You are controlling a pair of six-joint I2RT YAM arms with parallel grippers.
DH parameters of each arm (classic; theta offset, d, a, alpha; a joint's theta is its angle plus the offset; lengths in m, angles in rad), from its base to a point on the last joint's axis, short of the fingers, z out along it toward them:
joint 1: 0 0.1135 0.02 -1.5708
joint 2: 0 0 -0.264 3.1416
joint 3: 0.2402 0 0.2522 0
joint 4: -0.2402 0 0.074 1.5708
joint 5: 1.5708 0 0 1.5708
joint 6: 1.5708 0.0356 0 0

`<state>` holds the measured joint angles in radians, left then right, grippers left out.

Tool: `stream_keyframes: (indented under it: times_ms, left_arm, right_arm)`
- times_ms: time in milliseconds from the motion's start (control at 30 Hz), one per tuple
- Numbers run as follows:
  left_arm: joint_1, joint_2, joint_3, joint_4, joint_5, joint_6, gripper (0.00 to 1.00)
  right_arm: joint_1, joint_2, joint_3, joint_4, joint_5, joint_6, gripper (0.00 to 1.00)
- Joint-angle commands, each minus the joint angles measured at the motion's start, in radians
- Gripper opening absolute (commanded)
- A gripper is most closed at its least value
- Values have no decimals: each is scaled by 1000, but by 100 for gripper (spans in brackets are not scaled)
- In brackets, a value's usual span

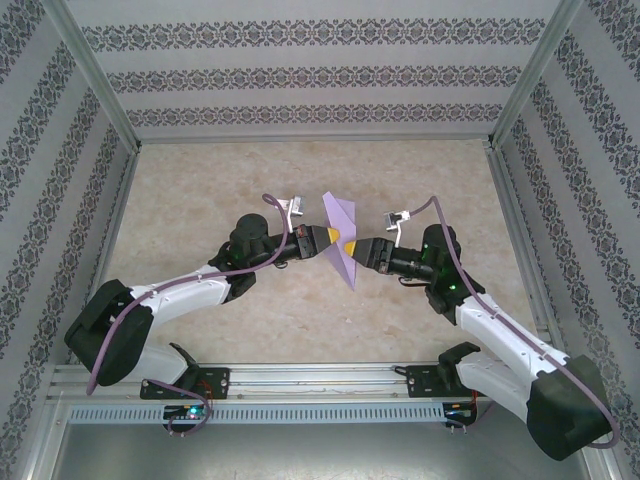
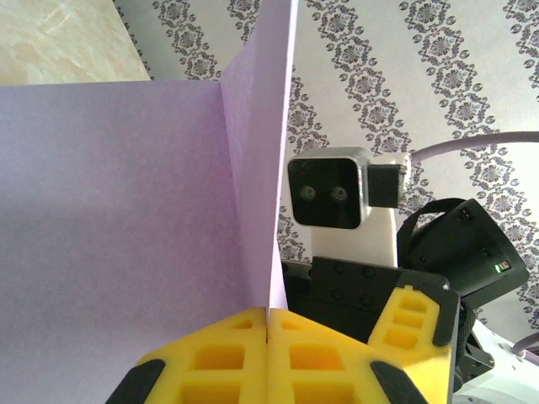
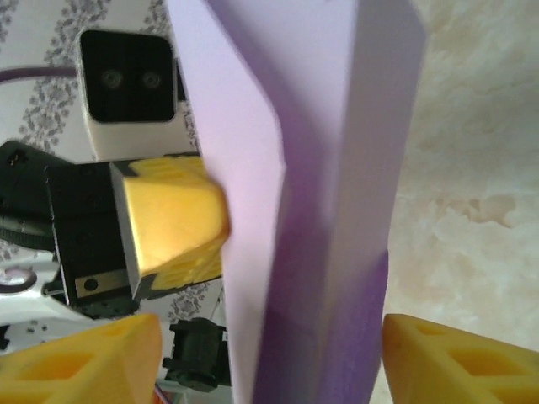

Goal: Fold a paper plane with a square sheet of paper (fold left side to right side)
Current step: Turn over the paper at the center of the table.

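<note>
The lavender sheet of paper (image 1: 342, 232), folded into a narrow pointed shape with layered flaps, is held upright in the air above the middle of the table. My left gripper (image 1: 328, 240) is shut on its lower edge; in the left wrist view the yellow pads (image 2: 227, 353) meet on the paper (image 2: 126, 236) at the crease. My right gripper (image 1: 356, 250) faces it from the other side. In the right wrist view its jaws (image 3: 269, 362) stand open around the folded paper (image 3: 320, 168), with a gap on the left. The left gripper's pad (image 3: 173, 219) presses the sheet's far side.
The beige marbled tabletop (image 1: 200, 190) lies below, enclosed by patterned walls (image 1: 300, 75) and metal posts. The right wrist's camera housing (image 2: 328, 192) sits close behind the paper. Both arm bases are bolted to the rail (image 1: 320, 385) at the near edge.
</note>
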<state>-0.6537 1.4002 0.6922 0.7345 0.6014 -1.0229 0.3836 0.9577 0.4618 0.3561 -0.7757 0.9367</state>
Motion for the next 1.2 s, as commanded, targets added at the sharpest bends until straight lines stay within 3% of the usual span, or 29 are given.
stream_keyframes:
  times_ms: [0, 167, 400, 767, 1167]
  left_arm:
    - [-11, -15, 29, 21, 11, 15, 0]
    - [-11, -9, 36, 21, 12, 15, 0]
    - [-11, 8, 41, 36, 15, 8, 0]
    - [-13, 11, 38, 43, 20, -3, 0]
    - [-12, 13, 21, 43, 12, -3, 0]
  right_arm:
    - [-34, -45, -16, -34, 14, -23, 77]
    - [-26, -65, -38, -34, -12, 4, 87]
    - [15, -43, -58, -6, -12, 48, 87]
    - [38, -24, -11, 23, -12, 49, 53]
    - [38, -40, 1, 9, 10, 32, 31]
